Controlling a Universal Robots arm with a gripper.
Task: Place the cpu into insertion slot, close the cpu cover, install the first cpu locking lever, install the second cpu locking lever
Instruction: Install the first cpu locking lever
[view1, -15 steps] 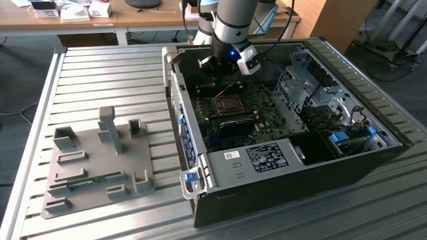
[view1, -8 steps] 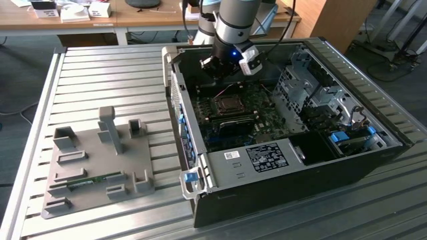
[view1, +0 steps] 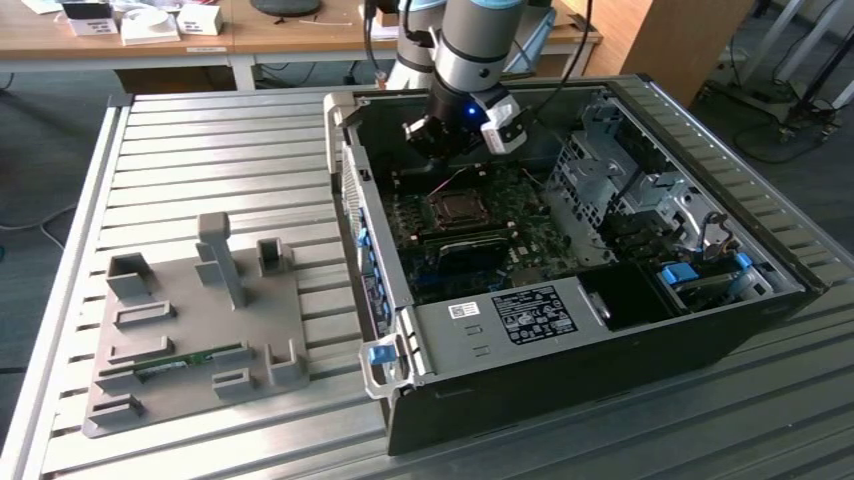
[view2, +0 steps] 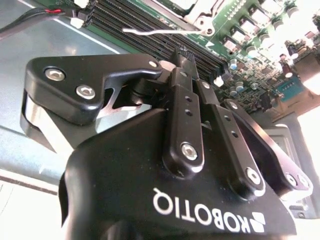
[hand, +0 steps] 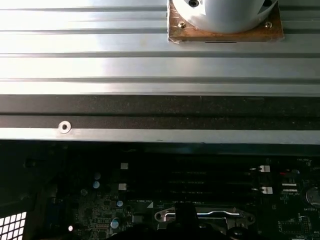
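Bench (view1: 200, 140) of ribbed aluminium runs right across. At the exterior view's left a grey fixture tray (view1: 187, 310) sits on it, with a green memory module (view1: 174, 363) lying in one of its holders. Just beside the tray stands the open computer case (view1: 561, 375), with a blue latch (view1: 380, 352) at its near corner. The arm comes down into the case from the far side. Its tool (view1: 447, 155) hangs low over the motherboard (view1: 534, 235), near the insertion slot (view1: 458, 207) on the side away from the camera. From here the cpu cover (view1: 477, 205) looks to lie flat on the slot as a metal frame. Its window is dark, and I cannot tell whether the cpu sits beneath it. Further toward the exterior view's right is the metal drive cage (view1: 627, 190).

The second wrist view shows what the exterior view hides. The tool's black fingers (view2: 182, 100) are pressed together with nothing visible between them. Their tips are over the long black memory slots (view2: 145, 25) and close to a thin silver locking lever (view2: 165, 33) that runs alongside those slots. I cannot tell whether the tips touch the lever.

The first wrist view takes in the arm's base (hand: 225, 12) mounted on the bench slats. It also shows the case wall (hand: 150, 134) and, inside, the memory slots with a bright metal socket edge (hand: 220, 215) beyond them.
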